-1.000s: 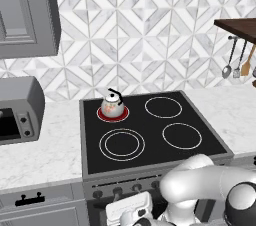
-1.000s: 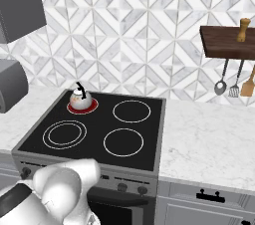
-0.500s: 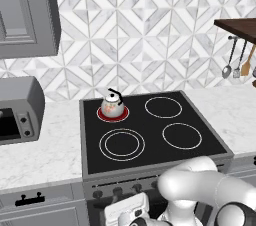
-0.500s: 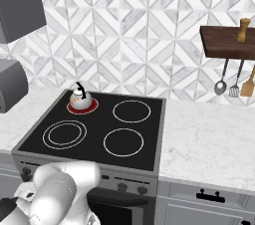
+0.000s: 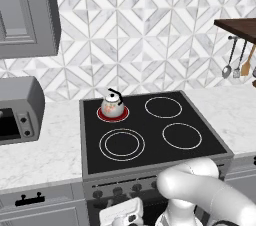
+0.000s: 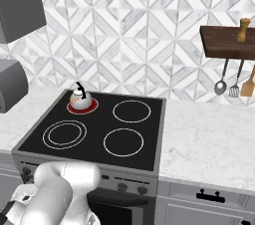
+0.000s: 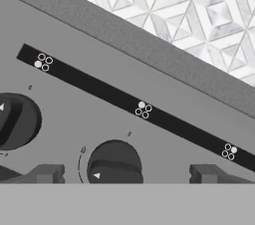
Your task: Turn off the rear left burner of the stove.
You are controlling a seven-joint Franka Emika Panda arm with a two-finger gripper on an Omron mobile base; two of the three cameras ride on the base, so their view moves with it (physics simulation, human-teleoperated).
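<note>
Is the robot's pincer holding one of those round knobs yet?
No, nothing is held. In the hand view the pincer is open, its two dark fingertips on either side of a dark round knob on the grey stove front panel, not touching it.

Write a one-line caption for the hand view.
Open gripper straddles a dark knob on the stove front panel, below the burner-indicator strip.

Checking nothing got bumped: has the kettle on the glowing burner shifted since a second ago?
No. The kettle sits on the red rear left burner as before, same place beside the double-ring burner.
</note>
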